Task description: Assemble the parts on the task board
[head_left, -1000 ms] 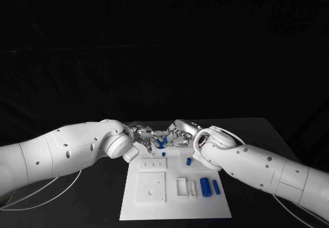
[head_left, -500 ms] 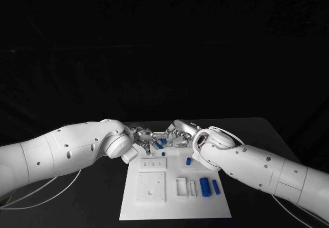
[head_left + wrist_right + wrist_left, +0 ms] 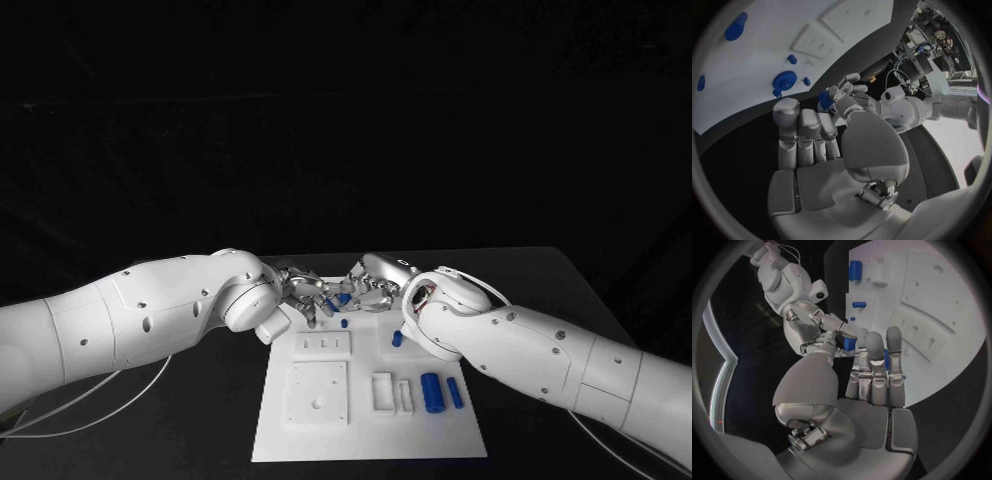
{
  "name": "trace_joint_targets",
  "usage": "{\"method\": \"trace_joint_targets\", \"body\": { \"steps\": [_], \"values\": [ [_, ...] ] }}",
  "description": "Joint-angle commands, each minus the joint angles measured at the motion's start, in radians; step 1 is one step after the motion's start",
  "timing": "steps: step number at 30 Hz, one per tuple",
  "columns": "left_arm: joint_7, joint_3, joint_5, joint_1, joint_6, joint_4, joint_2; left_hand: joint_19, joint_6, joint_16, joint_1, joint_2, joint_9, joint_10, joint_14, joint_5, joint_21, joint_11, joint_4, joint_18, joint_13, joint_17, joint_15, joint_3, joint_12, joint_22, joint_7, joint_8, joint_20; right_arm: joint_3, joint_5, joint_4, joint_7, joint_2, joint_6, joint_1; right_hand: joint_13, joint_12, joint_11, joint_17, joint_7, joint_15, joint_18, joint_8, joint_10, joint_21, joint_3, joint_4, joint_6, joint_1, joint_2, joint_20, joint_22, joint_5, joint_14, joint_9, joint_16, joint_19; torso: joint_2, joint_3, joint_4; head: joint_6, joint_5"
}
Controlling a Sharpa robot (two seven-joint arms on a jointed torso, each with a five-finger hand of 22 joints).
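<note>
While both hands meet over the far edge of the board point(image 3: 368, 440), you've got them fingertip to fingertip; the left hand point(image 3: 306, 290) and right hand point(image 3: 378, 288) are bunched around a small blue part point(image 3: 336, 302) held just above that edge; from the left wrist view the blue piece sits between the two sets of fingers, with the left fingers point(image 3: 877, 360) curled against it and the right hand's fingertips closed in on it from the other side; I can't tell which hand actually carries the weight, looks like both pinch it. On the board you also have a short blue peg point(image 3: 397, 339) near the right edge about midway, and two longer blue cylinders point(image 3: 431, 387) lying side by side toward the near right corner, just beside a white slotted block point(image 3: 384, 393); a square recessed plate point(image 3: 317, 393) sits near the near left corner.
</note>
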State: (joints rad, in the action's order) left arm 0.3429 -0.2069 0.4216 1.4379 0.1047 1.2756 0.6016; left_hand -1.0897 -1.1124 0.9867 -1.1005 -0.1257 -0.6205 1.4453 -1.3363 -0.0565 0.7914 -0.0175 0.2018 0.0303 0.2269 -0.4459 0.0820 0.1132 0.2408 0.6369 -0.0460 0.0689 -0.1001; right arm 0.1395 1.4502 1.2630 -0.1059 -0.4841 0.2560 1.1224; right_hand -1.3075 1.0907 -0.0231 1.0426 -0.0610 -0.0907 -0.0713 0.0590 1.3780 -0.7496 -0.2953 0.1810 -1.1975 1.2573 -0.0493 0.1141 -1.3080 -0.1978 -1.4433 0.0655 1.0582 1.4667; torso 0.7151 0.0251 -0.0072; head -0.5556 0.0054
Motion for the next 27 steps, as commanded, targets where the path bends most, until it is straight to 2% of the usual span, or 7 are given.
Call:
{"method": "trace_joint_targets", "body": {
  "steps": [1,5,11,13,15,19,27],
  "values": [
    [-0.005,0.001,0.0,0.001,-0.02,0.002,-0.005,0.002,0.005,0.001,0.0,0.015,0.002,-0.005,0.006,0.007,-0.006,-0.001,0.001,0.007,-0.002,0.001,-0.002,-0.01,-0.003,0.002,-0.005,-0.004,0.0,-0.003,-0.005,0.0,0.008,0.004,-0.022,-0.001,-0.025,-0.003,-0.004,0.001,-0.002,-0.004,-0.01,0.003,0.001,-0.004,-0.001,-0.006,-0.008,-0.002,0.005,0.001,-0.058,-0.004,-0.004,0.001,-0.006,0.056,0.001,0.0,0.0004,-0.001,0.002],
    [-0.009,0.001,-0.003,0.001,-0.024,0.002,-0.005,0.001,0.004,-0.001,-0.002,0.025,0.007,-0.002,0.005,0.008,-0.01,-0.001,-0.005,0.006,-0.006,0.002,-0.001,-0.018,-0.007,0.004,-0.005,-0.004,-0.002,-0.006,-0.006,-0.003,0.008,0.007,-0.024,-0.001,-0.025,-0.003,-0.004,0.001,-0.002,-0.004,-0.01,0.003,0.001,-0.004,-0.001,-0.006,-0.008,-0.002,0.005,0.001,-0.058,-0.004,-0.004,0.001,-0.006,0.056,0.0,0.0004,-0.0007,-0.003,0.002],
    [-0.013,0.001,-0.007,0.001,-0.031,0.004,-0.006,-0.001,0.0,-0.002,-0.034,0.072,0.013,0.002,0.005,0.008,-0.016,-0.002,-0.047,0.004,-0.01,0.0,-0.001,-0.027,-0.013,0.009,-0.004,-0.003,-0.003,-0.01,-0.007,-0.007,0.009,0.011,-0.025,-0.001,-0.025,-0.003,-0.004,0.001,-0.002,-0.004,-0.01,0.003,0.001,-0.004,-0.001,-0.006,-0.008,-0.002,0.005,0.001,-0.058,-0.004,-0.004,0.001,-0.006,0.056,0.0,-0.0001,-0.0006,-0.005,0.002],
    [-0.014,0.001,-0.008,0.002,-0.031,0.006,-0.006,0.0,-0.003,-0.002,-0.072,0.099,0.011,0.002,0.005,0.008,-0.017,-0.004,-0.076,0.004,-0.01,0.0,0.0,-0.016,-0.013,0.01,-0.002,-0.003,-0.003,-0.01,-0.007,-0.008,0.01,0.012,-0.025,-0.001,-0.025,-0.003,-0.004,0.001,-0.002,-0.004,-0.01,0.003,0.001,-0.004,-0.001,-0.006,-0.008,-0.002,0.005,0.001,-0.058,-0.004,-0.004,0.001,-0.006,0.056,0.0,0.0001,-0.0007,-0.005,0.002],
    [-0.014,0.001,-0.008,0.002,-0.03,0.006,-0.006,0.0,-0.001,-0.002,-0.083,0.131,0.009,0.0,0.005,0.007,-0.017,-0.002,-0.113,0.004,-0.011,-0.001,0.0,-0.047,-0.013,0.013,-0.006,-0.004,-0.002,-0.011,-0.008,-0.009,0.01,0.012,-0.025,-0.001,-0.025,-0.003,-0.004,0.001,-0.002,-0.004,-0.01,0.003,0.001,-0.004,-0.001,-0.006,-0.008,-0.002,0.005,0.001,-0.058,-0.004,-0.004,0.001,-0.006,0.056,0.0,0.0003,-0.0006,-0.006,0.002],
    [-0.013,0.001,-0.009,0.002,-0.03,0.006,-0.006,0.0,-0.002,0.001,-0.102,0.168,0.009,-0.001,0.005,0.006,-0.019,-0.004,-0.17,0.005,-0.009,0.0,0.0,-0.079,-0.01,0.02,0.0,-0.004,-0.002,-0.011,-0.008,-0.008,0.01,0.012,-0.024,-0.001,-0.026,-0.003,-0.004,0.002,-0.002,-0.004,-0.011,0.003,0.001,-0.004,0.003,-0.005,-0.007,-0.003,0.007,0.0,-0.057,-0.006,-0.005,0.001,-0.007,0.056,0.0,0.0007,-0.0008,-0.005,0.003],
    [-0.015,0.001,-0.008,0.001,-0.027,-0.002,-0.014,0.0,-0.007,0.004,-0.111,0.191,0.012,0.0,0.004,0.004,-0.022,-0.006,-0.206,0.004,-0.01,-0.001,0.001,-0.093,-0.008,0.028,0.003,-0.004,-0.003,-0.011,-0.012,-0.004,0.01,0.013,-0.028,-0.001,-0.026,-0.003,-0.004,0.002,-0.002,-0.004,-0.011,0.003,0.001,-0.004,0.003,-0.005,-0.007,-0.003,0.007,0.0,-0.057,-0.006,-0.005,0.001,-0.007,0.056,0.001,0.001,-0.0031,-0.005,0.008]
  ]
}}
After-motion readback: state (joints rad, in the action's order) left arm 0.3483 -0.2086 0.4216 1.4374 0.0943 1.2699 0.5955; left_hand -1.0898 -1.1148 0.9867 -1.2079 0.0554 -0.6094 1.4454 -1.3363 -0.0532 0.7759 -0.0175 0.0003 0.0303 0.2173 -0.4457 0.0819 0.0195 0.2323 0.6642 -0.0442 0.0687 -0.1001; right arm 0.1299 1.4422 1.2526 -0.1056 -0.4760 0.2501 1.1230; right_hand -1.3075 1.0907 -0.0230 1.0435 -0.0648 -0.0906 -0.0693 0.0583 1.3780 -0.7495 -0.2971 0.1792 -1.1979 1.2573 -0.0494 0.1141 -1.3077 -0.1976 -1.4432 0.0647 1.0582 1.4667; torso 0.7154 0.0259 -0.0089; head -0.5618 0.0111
